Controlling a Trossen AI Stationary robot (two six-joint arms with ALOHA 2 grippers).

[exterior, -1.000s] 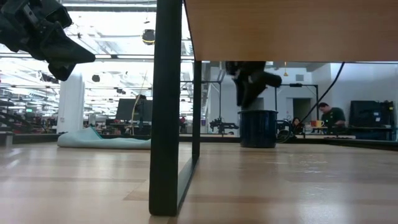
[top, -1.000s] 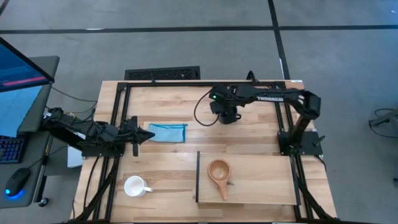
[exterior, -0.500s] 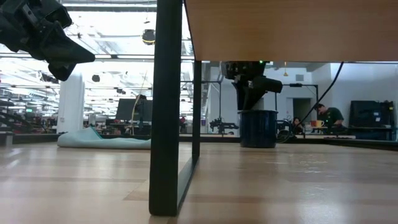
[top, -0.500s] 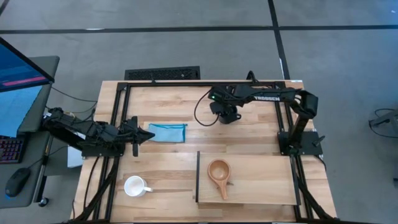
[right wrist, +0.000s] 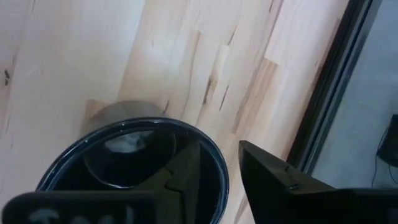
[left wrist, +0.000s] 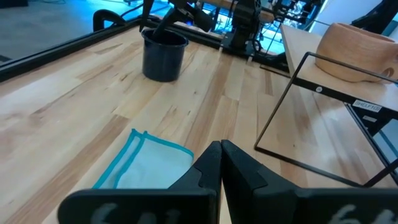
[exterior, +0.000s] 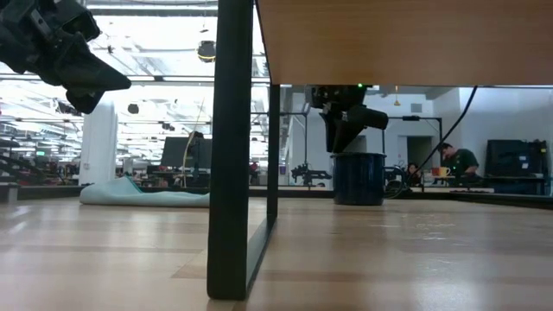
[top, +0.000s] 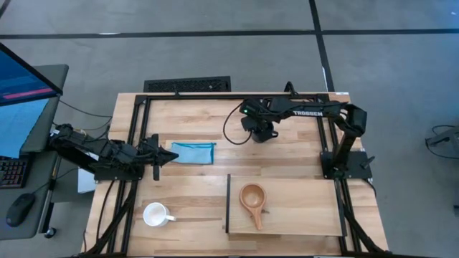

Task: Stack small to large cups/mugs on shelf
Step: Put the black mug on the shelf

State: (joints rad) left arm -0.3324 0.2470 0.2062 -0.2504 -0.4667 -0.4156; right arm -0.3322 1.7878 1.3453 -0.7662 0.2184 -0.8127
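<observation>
The glossy black mug stands upright on the tabletop near the far edge; it also shows in the low view and the left wrist view. My right gripper hovers open just above it. One finger is over the mug's hollow, the other outside the rim. The tan wooden cup rests on the shelf. The white mug sits on the table near its near-left corner. My left gripper is shut and raised beside the blue cloth.
A blue cloth lies flat between my two grippers, left of the black mug. The shelf is a raised board on a thin dark frame, with open room beneath it. Bare planks lie between the white mug and the shelf.
My right gripper has turned about its wrist while staying over the black mug, and now sits slightly lower above the mug's rim. The mugs, cup and cloth have not moved.
</observation>
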